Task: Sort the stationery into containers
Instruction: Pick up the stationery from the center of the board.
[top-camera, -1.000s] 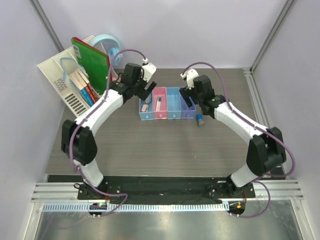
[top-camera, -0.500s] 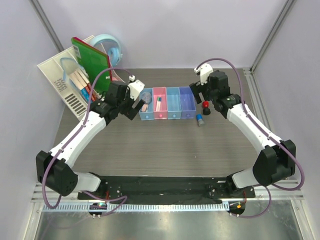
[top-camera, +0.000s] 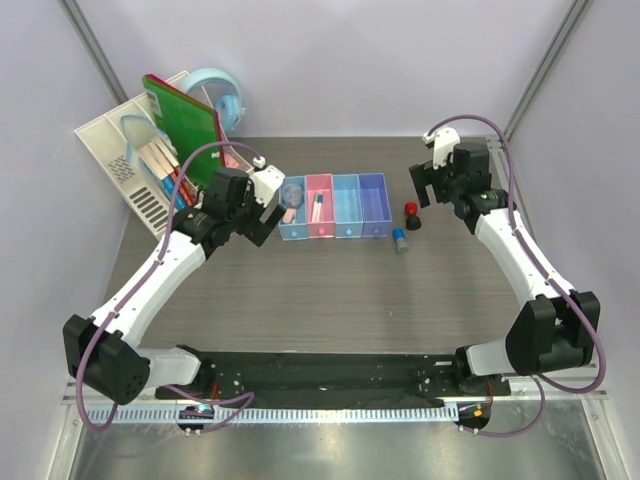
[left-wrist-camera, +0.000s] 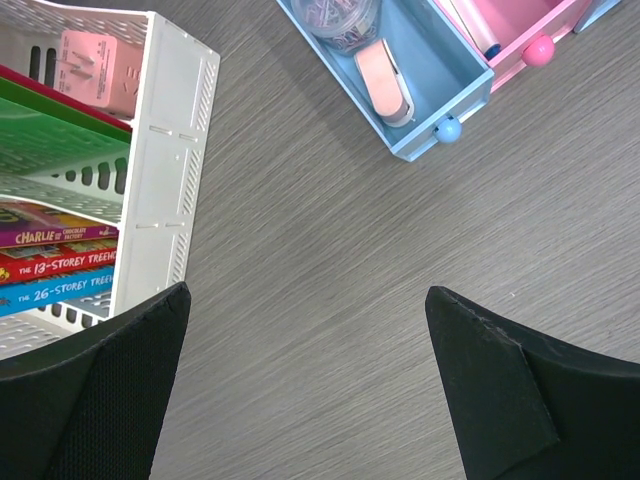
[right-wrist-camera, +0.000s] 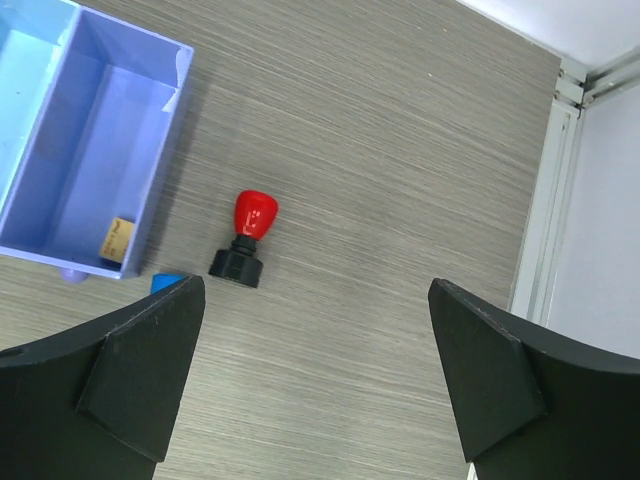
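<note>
Two pieces are out on the grey worktop (top-camera: 300, 290), so the sorting looks mostly done but not finished. The red-and-black stubby cylinder (right-wrist-camera: 247, 240) sits at three o'clock from the violet-blue plastic bin (right-wrist-camera: 165, 150), just beside it but apart. The blue-grey stubby cylinder (top-camera: 399, 239) is at about five o'clock from that same bin. Whether the red one stands or lies, I cannot tell. A tiny orange block (right-wrist-camera: 117, 238) is already inside the violet-blue bin. Over in the light-blue plastic bin (left-wrist-camera: 435, 60), a pink stapler (left-wrist-camera: 385, 85) is tucked away. The right hand (right-wrist-camera: 315, 288) hovers at one o'clock from the red cylinder, fingers spread wide and holding nothing. The left hand (left-wrist-camera: 305, 295) is equally wide and empty at nine o'clock from the light-blue bin, between it and the white slotted desk organizer (left-wrist-camera: 165, 170). I judge the next pick falls to the right hand. It needs to swing towards seven o'clock, centre over the red cylinder, drop, and close across its narrow body without nudging the bin.
</note>
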